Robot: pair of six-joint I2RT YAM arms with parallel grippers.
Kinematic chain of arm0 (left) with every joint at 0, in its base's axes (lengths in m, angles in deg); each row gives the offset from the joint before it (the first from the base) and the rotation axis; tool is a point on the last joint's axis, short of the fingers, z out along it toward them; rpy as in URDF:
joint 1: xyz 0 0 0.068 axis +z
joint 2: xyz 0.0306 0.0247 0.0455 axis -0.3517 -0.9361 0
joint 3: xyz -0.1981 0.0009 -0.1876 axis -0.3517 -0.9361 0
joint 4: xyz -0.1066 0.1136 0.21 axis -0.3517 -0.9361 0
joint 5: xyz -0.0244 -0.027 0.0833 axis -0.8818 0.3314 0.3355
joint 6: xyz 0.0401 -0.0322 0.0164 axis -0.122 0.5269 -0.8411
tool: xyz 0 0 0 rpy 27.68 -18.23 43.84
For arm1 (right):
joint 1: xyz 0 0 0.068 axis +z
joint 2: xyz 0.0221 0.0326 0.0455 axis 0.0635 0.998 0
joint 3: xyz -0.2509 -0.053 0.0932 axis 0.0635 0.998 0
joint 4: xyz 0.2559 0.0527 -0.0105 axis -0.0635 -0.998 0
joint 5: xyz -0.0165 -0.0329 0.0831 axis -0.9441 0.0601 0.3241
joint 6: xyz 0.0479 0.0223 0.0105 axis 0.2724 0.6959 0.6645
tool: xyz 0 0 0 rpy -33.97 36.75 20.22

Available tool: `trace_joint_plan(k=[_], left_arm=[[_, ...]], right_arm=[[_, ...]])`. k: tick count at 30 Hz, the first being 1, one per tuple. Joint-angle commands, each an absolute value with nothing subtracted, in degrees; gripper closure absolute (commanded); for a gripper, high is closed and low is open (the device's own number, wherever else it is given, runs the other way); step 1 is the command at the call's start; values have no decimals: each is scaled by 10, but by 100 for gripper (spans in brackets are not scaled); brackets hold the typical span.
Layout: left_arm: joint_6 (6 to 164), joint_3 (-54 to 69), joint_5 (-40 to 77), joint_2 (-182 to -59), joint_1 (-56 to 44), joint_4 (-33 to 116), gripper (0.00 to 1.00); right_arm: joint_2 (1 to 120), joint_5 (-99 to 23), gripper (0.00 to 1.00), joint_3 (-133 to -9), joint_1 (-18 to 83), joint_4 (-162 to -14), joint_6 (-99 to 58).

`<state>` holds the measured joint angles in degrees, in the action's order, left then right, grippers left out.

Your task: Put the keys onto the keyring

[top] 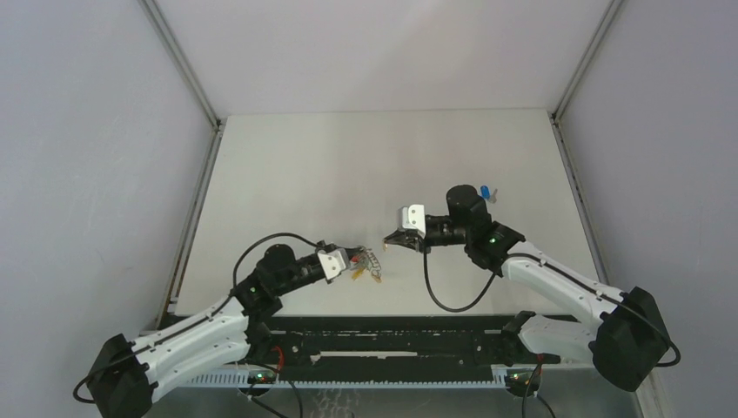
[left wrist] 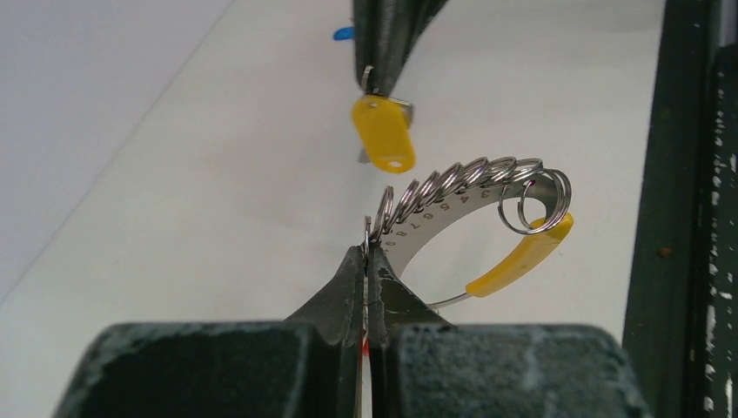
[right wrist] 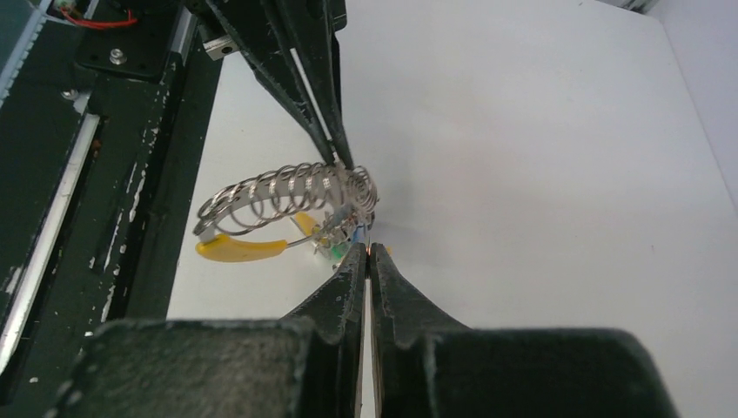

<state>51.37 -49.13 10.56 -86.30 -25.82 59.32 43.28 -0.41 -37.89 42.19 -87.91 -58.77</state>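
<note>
Misalignment is the risk: left hand (left wrist: pixel 367 251) pinches the keyring (left wrist: pixel 439 212), right hand (left wrist: pixel 372 83) pinches the yellow key (left wrist: pixel 383 132); a tilted key could glance off and slip free.

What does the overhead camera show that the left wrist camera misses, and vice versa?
Only overhead: the whole left arm and right arm, down to their bases. Only left wrist: numbers stamped on the keyring, and the yellow key pinched in the right gripper. Both: the left gripper shut on the keyring, the right gripper facing it.
</note>
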Motion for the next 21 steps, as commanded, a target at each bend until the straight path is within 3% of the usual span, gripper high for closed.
trace_joint_plan(k=[1, 21], left_arm=[[500, -461, 41, -888, -256, 610, 100], [583, -535, 21, -944, -257, 715, 100]], right_arm=[[449, -12, 100, -388, 431, -861, -634], [503, -52, 100, -387, 512, -896, -648]])
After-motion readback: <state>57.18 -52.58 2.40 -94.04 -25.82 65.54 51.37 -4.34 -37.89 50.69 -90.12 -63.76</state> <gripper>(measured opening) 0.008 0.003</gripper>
